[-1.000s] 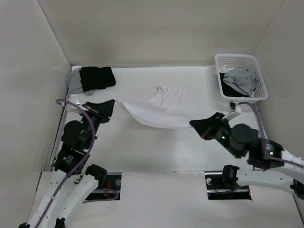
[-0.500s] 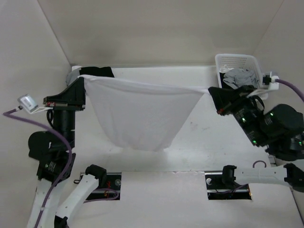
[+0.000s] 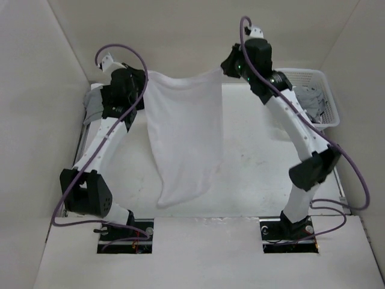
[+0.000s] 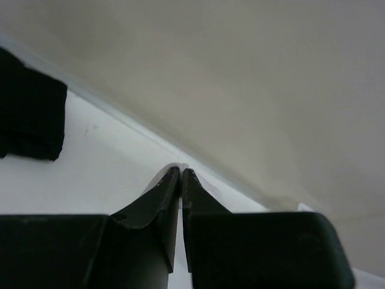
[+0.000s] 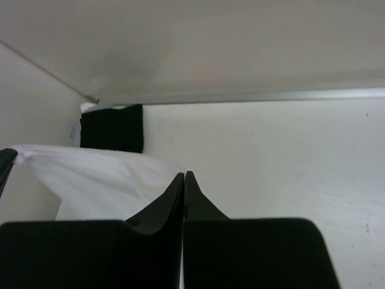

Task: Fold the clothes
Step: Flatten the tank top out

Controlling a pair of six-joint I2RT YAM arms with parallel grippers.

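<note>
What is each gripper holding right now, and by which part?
The white garment: the left gripper is shut on one top corner and the right gripper on the other, with the cloth hanging between them.

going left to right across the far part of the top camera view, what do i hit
grey folded garment → left gripper → thin white hanging garment → right gripper → white plastic mesh basket

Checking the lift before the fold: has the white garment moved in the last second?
Yes. The white garment has been carried toward the far wall: its top edge, earlier by the basket's near rim, now hangs level with its far rim.
</note>
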